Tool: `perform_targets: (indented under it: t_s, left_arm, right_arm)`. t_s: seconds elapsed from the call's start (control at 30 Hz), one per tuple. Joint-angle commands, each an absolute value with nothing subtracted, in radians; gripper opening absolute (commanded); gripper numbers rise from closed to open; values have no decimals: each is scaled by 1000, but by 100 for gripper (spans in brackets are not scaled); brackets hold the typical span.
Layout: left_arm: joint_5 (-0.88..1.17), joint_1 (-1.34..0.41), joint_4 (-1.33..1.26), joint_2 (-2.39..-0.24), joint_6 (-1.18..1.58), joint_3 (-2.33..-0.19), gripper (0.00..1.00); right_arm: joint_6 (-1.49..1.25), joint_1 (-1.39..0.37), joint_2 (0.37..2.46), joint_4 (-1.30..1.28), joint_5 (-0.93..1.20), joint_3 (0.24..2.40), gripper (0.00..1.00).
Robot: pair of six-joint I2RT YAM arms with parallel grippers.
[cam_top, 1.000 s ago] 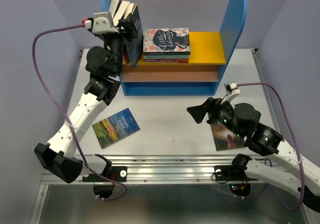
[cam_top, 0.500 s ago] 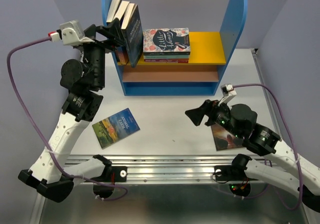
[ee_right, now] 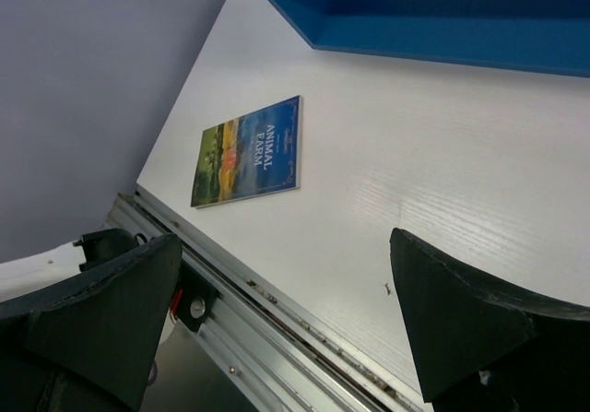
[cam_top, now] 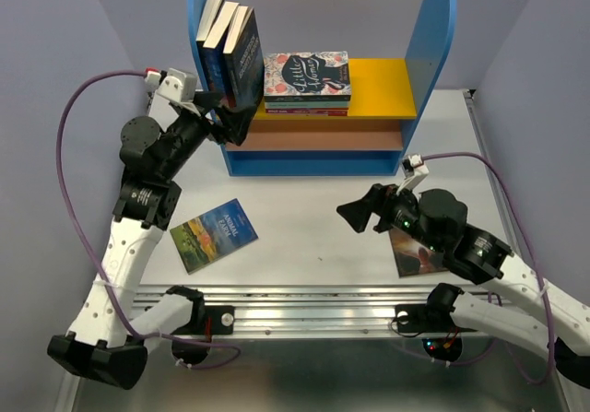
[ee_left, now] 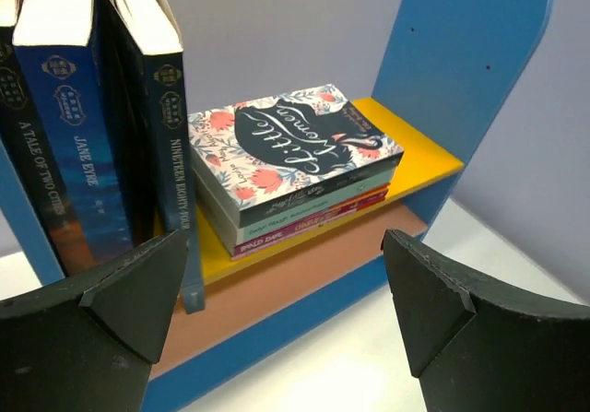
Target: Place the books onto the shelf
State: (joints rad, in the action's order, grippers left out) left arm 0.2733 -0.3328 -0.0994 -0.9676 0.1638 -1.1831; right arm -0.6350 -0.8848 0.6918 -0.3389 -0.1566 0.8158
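On the white counter (cam_top: 313, 218) two books still wait: the green-landscape book (cam_top: 214, 235) and a second book (cam_top: 417, 255) under my right arm. My left end effector (cam_top: 232, 122) has let go and backed off the three upright books (cam_top: 230, 48) on the shelf (cam_top: 442, 25). The right end effector (cam_top: 361, 205) hangs open and empty.

Book (cam_top: 415, 255) on the right is mostly covered by the right arm (cam_top: 479, 251), so its title can't be read. Upright books (ee_left: 74, 154) are cropped at the top.

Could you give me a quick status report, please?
Left tool, right tool open, empty. Three books upright on shelf; Animal Farm, second book flat on table. Nothing blocking.
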Motion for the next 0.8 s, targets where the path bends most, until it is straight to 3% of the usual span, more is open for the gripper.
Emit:
perform_targets:
  t_s: [0.0,0.03,0.13,0.23,0.57,0.77]
  left_arm:
    - [712,-151,-181,-1028,190,-1206,99]
    - [873,-97,-213,-1052,218,-1213,99]
    - [1107,57,-309,-1135,305,-1244,99]
    - [1178,75,-348,-1176,292,-1269,99]
    - [1190,92,-278,-1301,235,-1387,99]
    - [1170,91,-383,-1353,258,-1403,99]
  right_arm:
    - [-647,-887,721,-302,-150,821,100]
    - [-646,-887,727,-302,-146,825,100]
    - [-634,-887,748,-301,-127,847,100]
    - [-617,-887,775,-304,-117,867,100]
    - [-604,-887,841,-288,-81,896,100]
    - [-606,-887,838,-287,-60,899,100]
